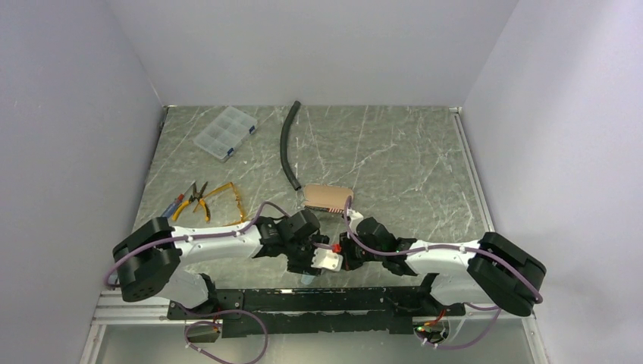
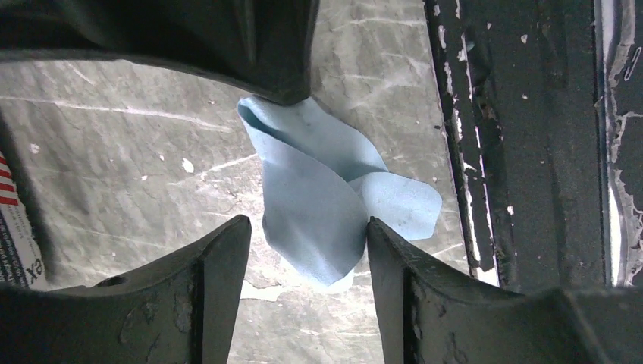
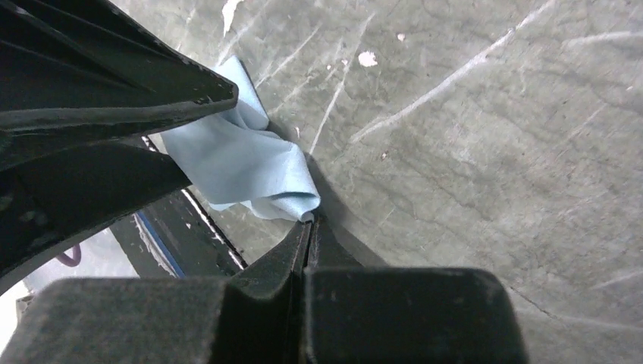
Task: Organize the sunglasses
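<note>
**Blue cloth at both jaws, sunglasses well away**

Your right gripper is clenched on a fold of the soft, crumpled blue cloth. Your left gripper stands released, with the cloth loose between its fingers. From above, the wrists hide both tips. The sunglasses lie well left of the jaws. Their orange frame and arms show.

On the grey marbled worktop lie a clear compartment box, a black hose, yellow-handled pliers — and a crumpled light-blue cloth.
</note>
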`<state>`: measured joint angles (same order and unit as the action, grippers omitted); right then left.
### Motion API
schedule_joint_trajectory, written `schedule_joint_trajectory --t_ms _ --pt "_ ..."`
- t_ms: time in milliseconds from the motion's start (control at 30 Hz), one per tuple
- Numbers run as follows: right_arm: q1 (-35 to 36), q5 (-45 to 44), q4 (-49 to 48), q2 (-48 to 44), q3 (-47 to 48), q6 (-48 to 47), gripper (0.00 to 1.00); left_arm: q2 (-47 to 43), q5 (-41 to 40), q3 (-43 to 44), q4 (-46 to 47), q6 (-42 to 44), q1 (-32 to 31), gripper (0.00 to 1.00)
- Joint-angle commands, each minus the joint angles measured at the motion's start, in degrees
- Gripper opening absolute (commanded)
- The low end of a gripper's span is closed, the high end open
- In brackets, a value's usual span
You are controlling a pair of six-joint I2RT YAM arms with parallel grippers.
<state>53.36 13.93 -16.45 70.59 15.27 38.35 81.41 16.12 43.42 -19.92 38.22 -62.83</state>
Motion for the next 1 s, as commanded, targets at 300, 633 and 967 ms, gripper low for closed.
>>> schedule_joint_trajectory --t_ms 300,633,967 --pt "-1.9 3.5 1.0 2.8 3.5 2.0 0.00 -3.2 2.9 0.4 3.8 -0.9 -1.3 0.68" --pt "-2.6 3.3 0.7 1.4 2.8 2.5 0.00 -0.1 4.9 3.9 4.2 -4.8 -2.9 0.74" --pt "-2.9 3.5 -0.6 1.6 2.2 2.9 0.00 4.8 -11.5 3.8 9.8 -8.6 -6.1 0.72"
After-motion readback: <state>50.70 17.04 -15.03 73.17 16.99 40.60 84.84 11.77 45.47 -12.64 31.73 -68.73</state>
